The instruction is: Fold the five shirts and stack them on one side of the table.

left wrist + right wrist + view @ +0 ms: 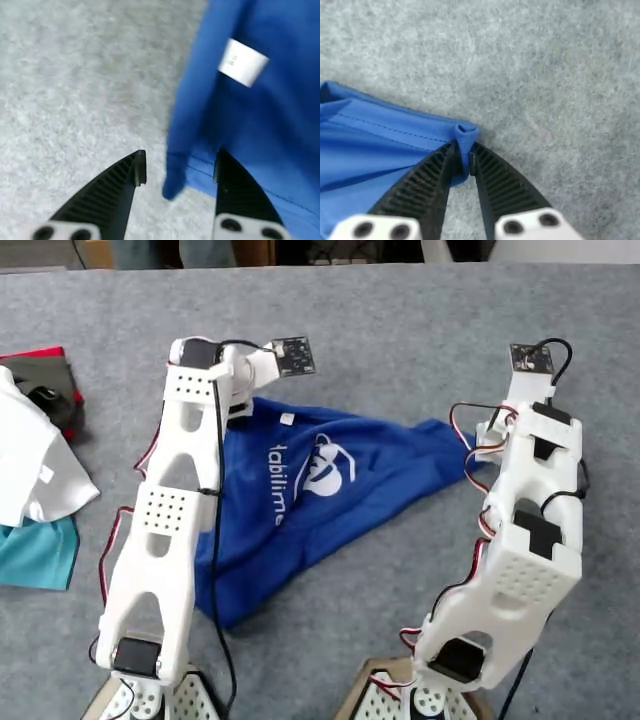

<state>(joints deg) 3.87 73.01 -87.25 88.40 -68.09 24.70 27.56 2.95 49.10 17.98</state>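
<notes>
A blue shirt (320,500) with white print lies spread in a rough triangle on the grey table between the two arms. My right gripper (464,159) is shut on a corner of the blue shirt (380,145), pinching the hem at the shirt's right tip. My left gripper (180,172) stands open at the shirt's far left corner, with the edge of the blue shirt (250,115) hanging between the fingers. In the high view the left arm's gripper (240,400) sits over the bottom hem end, the right arm's (480,445) at the right tip.
A pile of other shirts lies at the table's left edge: a white one (35,465), a teal one (40,552), and a dark one with red (45,380). Bare grey table (400,330) stretches behind the arms.
</notes>
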